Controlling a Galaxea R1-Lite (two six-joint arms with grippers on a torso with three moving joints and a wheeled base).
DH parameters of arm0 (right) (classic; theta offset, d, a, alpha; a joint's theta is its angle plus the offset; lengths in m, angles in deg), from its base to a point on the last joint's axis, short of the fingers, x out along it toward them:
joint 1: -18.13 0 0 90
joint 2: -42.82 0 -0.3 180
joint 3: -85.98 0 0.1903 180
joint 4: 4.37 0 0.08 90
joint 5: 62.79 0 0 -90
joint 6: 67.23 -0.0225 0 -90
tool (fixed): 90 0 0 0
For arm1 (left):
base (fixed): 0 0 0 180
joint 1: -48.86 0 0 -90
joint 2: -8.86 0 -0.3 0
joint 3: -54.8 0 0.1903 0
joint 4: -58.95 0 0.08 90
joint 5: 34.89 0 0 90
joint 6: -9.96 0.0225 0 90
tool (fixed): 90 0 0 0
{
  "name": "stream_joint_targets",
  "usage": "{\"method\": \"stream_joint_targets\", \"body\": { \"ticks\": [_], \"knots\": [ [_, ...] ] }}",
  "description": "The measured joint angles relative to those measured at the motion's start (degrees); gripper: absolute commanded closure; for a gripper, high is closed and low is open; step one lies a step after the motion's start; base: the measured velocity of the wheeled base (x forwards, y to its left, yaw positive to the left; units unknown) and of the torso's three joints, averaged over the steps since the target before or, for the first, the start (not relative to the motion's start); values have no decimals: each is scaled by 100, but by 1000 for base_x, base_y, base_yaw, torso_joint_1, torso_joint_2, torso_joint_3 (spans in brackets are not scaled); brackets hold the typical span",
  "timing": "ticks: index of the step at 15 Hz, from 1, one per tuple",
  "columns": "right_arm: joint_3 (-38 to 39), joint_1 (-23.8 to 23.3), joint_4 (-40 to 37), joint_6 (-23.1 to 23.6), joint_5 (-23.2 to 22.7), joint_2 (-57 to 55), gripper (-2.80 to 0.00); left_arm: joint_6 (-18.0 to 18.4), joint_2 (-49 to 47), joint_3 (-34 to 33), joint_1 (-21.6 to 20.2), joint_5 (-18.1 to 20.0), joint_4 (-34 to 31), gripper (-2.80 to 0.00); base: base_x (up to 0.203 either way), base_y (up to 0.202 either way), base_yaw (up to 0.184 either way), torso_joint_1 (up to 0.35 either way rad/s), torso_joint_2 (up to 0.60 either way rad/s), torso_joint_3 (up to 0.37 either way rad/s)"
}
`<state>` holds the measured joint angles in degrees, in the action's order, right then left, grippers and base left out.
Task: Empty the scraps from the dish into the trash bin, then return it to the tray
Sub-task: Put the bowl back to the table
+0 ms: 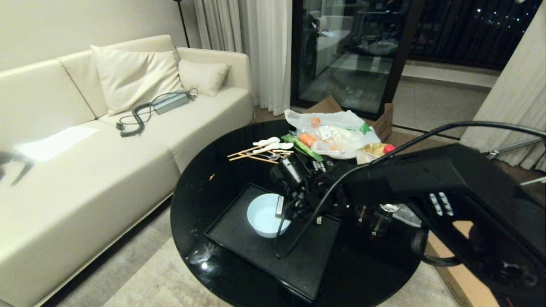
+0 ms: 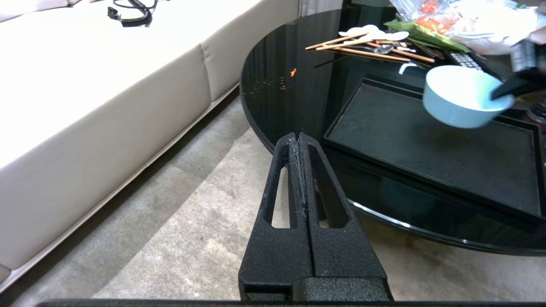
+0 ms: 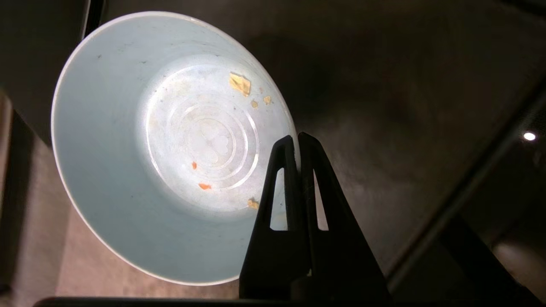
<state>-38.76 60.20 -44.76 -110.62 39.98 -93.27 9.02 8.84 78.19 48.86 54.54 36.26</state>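
Note:
The dish (image 1: pixel 265 216), a pale blue deep bowl, hangs tilted just above the left part of the black tray (image 1: pixel 260 256). My right gripper (image 1: pixel 280 207) is shut on its rim, one finger inside and one outside. In the right wrist view the dish (image 3: pixel 170 145) fills the left half of the picture with the right gripper (image 3: pixel 297 140) pinching its edge. Of the scraps, only a few small orange and yellow crumbs (image 3: pixel 239 83) cling to the bottom. The left wrist view shows the dish (image 2: pixel 463 96) over the tray (image 2: pixel 426 149). My left gripper (image 2: pixel 298 136) is shut and empty beside the table. The trash bin is out of view.
The tray lies on a round black glass table (image 1: pixel 200 204). Behind it are chopsticks and white spoons (image 1: pixel 264 150), a plastic bag of food (image 1: pixel 335 132) and a remote (image 1: pixel 319 165). Small glass bottles (image 1: pixel 375 219) stand right of the tray. A cream sofa (image 1: pixel 85 170) stands to the left.

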Motion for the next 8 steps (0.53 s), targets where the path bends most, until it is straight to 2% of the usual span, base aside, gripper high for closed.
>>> {"method": "stream_joint_targets", "body": {
  "ticks": [4,8],
  "knots": [
    [-75,-285,493,30,13,-438,0,0,0,-2,0,-2,0,0,0,0,0,0,0,0],
    [-82,-498,593,33,58,-730,0,0,0,-2,0,-2,0,0,0,0,0,0,0,0]
  ]
}}
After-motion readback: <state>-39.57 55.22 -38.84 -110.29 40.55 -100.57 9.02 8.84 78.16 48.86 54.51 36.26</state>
